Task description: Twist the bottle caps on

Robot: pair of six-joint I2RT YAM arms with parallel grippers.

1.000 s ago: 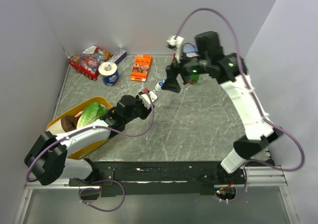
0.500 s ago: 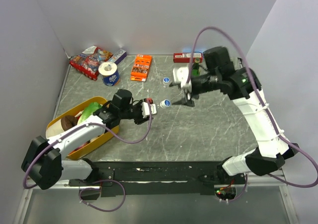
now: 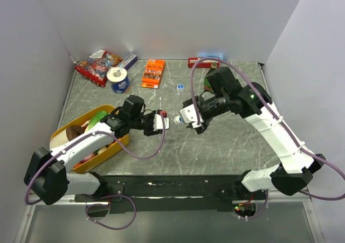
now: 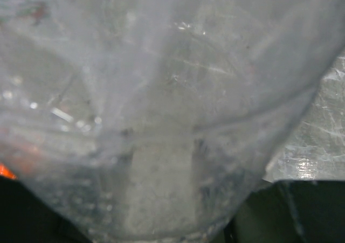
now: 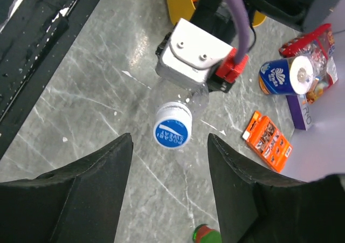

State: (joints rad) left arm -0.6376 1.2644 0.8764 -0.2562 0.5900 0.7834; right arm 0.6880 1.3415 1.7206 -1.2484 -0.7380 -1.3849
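My left gripper (image 3: 163, 121) is shut on a tiny clear bottle (image 3: 170, 120) and holds it level above the table, neck to the right. A blue cap (image 3: 177, 119) with a white mark sits on its neck. In the right wrist view the cap (image 5: 172, 127) faces the camera, with the bottle (image 5: 197, 99) and the left gripper (image 5: 197, 57) behind it. My right gripper (image 5: 170, 141) is open, its fingers (image 5: 97, 184) on either side just short of the cap, not touching. A second blue cap (image 3: 180, 85) stands on the table farther back. The clear bottle (image 4: 161, 119) fills the left wrist view.
A yellow bowl (image 3: 110, 108) of food lies under the left arm. A paper roll (image 3: 117, 78), an orange box (image 3: 153, 72), a snack packet (image 3: 97, 65) and a red box (image 3: 200, 62) lie along the back. A green bottle top (image 5: 205, 235) shows below the right fingers.
My right gripper has come from the back of the table down and left to the capped bottle. The left gripper has moved a little toward the front and holds the bottle level.
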